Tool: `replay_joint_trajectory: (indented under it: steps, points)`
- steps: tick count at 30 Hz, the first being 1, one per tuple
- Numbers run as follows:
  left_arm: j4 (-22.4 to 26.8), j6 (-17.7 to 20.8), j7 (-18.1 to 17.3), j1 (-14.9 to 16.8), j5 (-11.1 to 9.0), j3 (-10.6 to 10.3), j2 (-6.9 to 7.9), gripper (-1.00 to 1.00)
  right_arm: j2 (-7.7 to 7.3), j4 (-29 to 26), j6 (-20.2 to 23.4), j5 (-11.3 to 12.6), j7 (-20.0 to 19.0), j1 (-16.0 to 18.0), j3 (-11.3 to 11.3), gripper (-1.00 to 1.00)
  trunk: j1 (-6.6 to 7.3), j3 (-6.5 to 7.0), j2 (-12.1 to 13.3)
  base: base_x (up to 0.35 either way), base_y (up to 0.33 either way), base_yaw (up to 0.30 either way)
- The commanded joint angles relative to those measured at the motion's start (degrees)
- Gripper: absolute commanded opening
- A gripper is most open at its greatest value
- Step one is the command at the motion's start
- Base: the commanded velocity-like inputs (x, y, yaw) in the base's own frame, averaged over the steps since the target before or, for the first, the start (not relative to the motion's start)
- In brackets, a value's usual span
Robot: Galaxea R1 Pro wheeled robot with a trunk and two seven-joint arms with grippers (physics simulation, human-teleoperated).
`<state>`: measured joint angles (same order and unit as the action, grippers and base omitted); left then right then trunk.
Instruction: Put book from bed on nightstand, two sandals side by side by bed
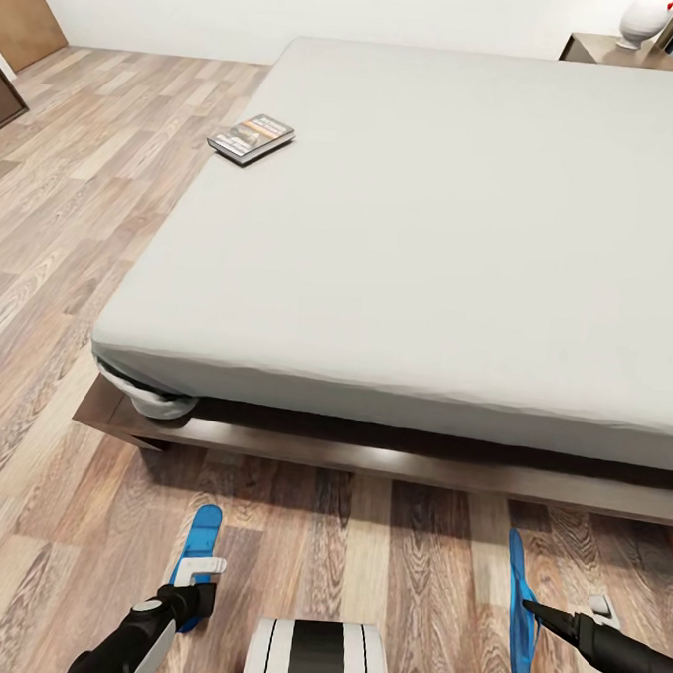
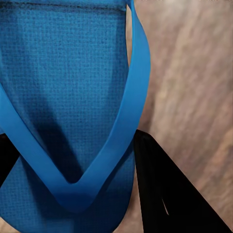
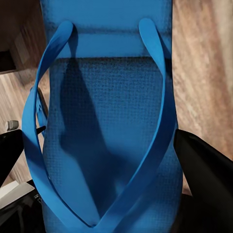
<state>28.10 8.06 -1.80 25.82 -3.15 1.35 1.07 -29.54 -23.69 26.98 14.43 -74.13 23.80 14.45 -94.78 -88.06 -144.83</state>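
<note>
Left arm: it is seen low at the left of the head view, reaching forward, with a black and white wrist.
Left tool (image 1: 194,587): it is closed on the left sandal (image 1: 197,547); a black finger (image 2: 165,194) is pressed against the sandal's edge in the left wrist view.
Right arm: it is seen low at the right of the head view, black, pointed toward the middle.
Right tool (image 1: 531,609): it is closed on the right sandal (image 1: 519,612), which is held on its edge; a dark finger (image 3: 204,170) is seen beside the sole.
Trunk (image 1: 317,659): it is seen at the bottom middle, white with a black band.
</note>
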Motion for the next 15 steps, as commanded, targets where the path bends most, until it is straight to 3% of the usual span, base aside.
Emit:
replay_joint_trajectory:
  steps: [1, 15]
  points:
    - [0.1, 0.4, -0.2, 0.0, -0.2, 0.1, 0.02, -1.00, 0.00, 0.0, 0.6, 0.2, -0.1, 0.0, 0.1, -1.00, 0.01, -0.03, 0.0, 0.000, 0.000, 0.000]
    - [0.1, 0.0, -0.4, 0.0, -0.2, 0.1, 0.07, -1.00, -0.01, 0.0, 0.5, 0.2, -0.1, 0.0, 0.1, -1.00, 0.01, -0.03, 0.0, 0.000, 0.000, 0.000]
